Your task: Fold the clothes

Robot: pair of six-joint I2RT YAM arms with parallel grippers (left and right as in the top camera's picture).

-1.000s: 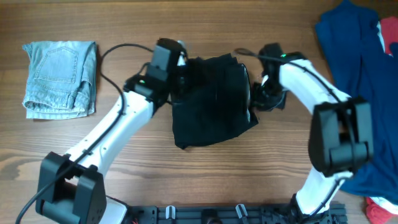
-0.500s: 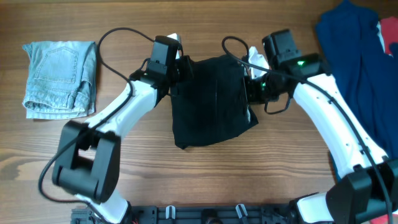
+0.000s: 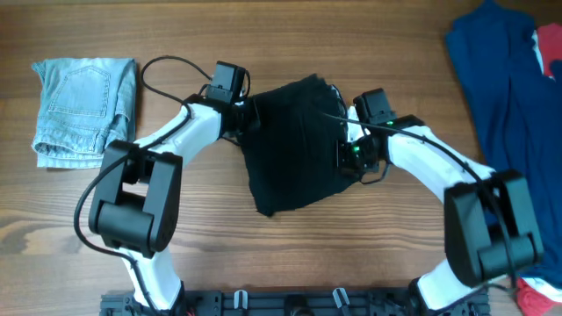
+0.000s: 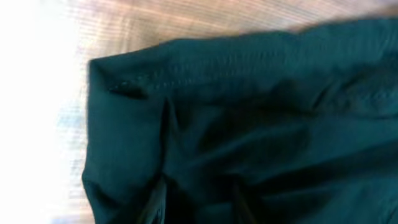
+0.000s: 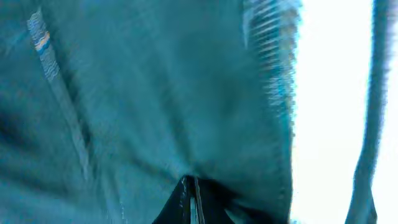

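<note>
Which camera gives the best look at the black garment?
Overhead: it shows nearly the whole black garment and its outline. Both wrist views show only blurry close-up fabric, the left one a seamed edge.

A robot test room, not a home

Two white and black robot arms, the left arm (image 3: pixel 167 140) and the right arm (image 3: pixel 430 158), stand on a wooden bench (image 3: pixel 290 263). Both are fixed to a black rail (image 3: pixel 299 303) at its near edge. A loose black cable (image 3: pixel 167 63) loops up from the left arm, and a small green light (image 3: pixel 355 149) glows on the right arm. Clothes are laid out as work for the arms. The black clothes (image 3: pixel 294 149) lie in the middle, folded jeans (image 3: pixel 83 110) on the left and a blue garment (image 3: pixel 505 96) on the right. No bed, cupboard or washing basket shows, only the bare bench seen from above.
</note>
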